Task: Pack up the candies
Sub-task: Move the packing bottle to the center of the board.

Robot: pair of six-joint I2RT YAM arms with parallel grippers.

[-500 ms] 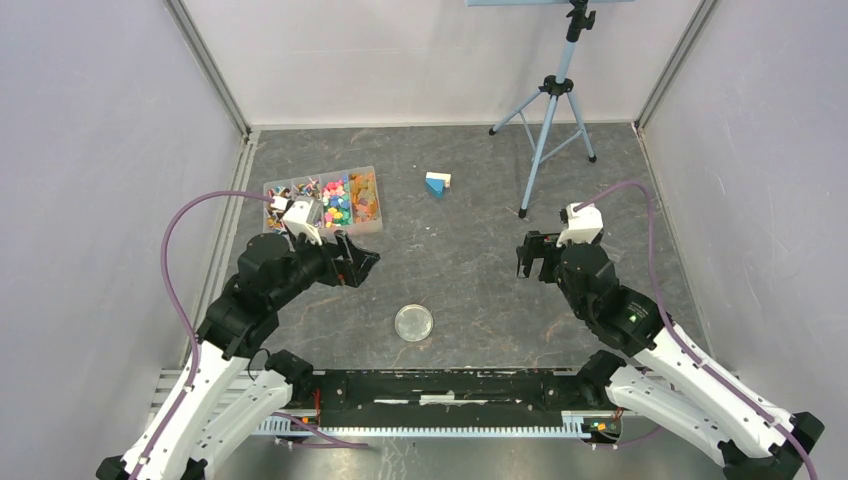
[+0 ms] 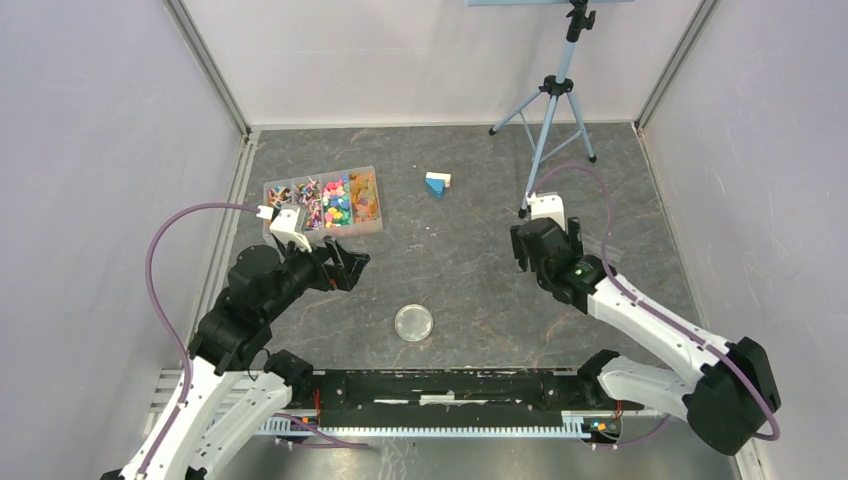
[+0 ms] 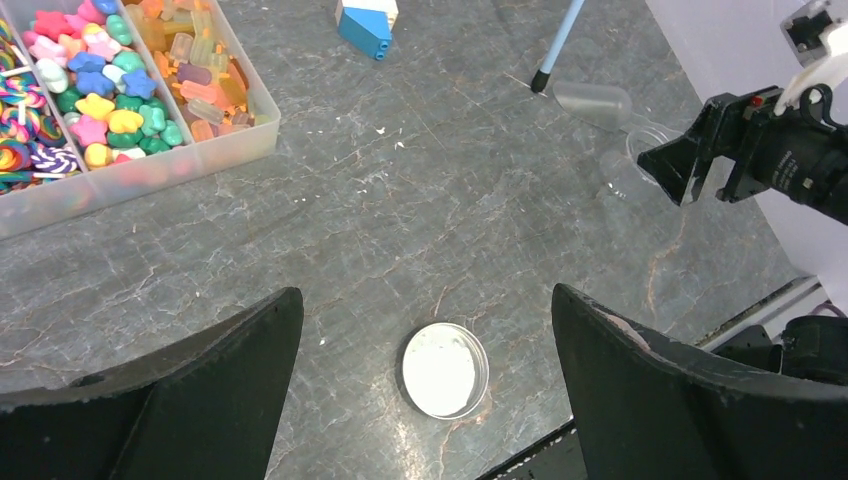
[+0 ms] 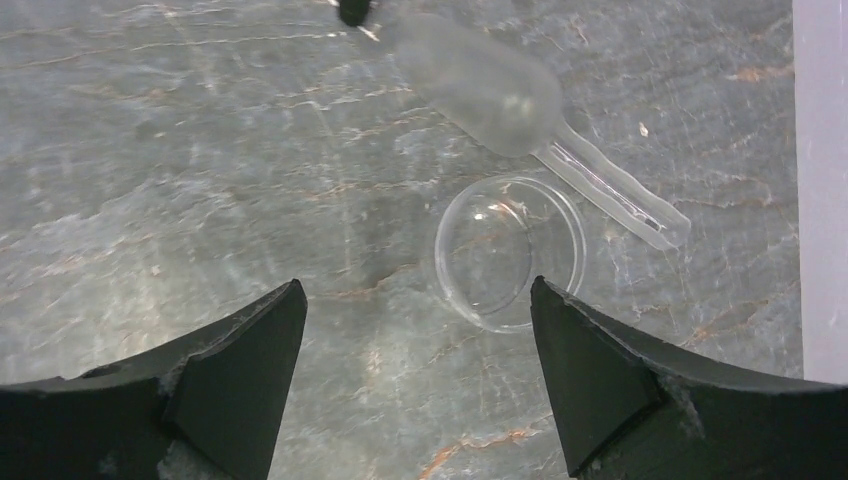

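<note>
The candies (image 2: 325,200) fill a clear compartment tray (image 2: 372,228) at the back left; the left wrist view shows them as small coloured sweets (image 3: 110,100). My left gripper (image 2: 352,265) is open and empty, in front of the tray, and hangs to the back left of a round clear lid (image 2: 414,322) that lies between its fingers in the left wrist view (image 3: 444,369). My right gripper (image 2: 548,238) is open and empty on the right. Just beyond its fingertips (image 4: 570,320) stand a small clear round jar (image 4: 510,250) and a frosted plastic scoop (image 4: 500,90).
A blue-and-white block (image 2: 437,183) lies at the back middle. A tripod (image 2: 548,110) stands at the back right, one foot (image 4: 353,10) right by the scoop. Walls close the table on the left, back and right.
My right arm has swung round and its gripper has turned and come down. My left gripper has drawn back slightly. Both stay open.
</note>
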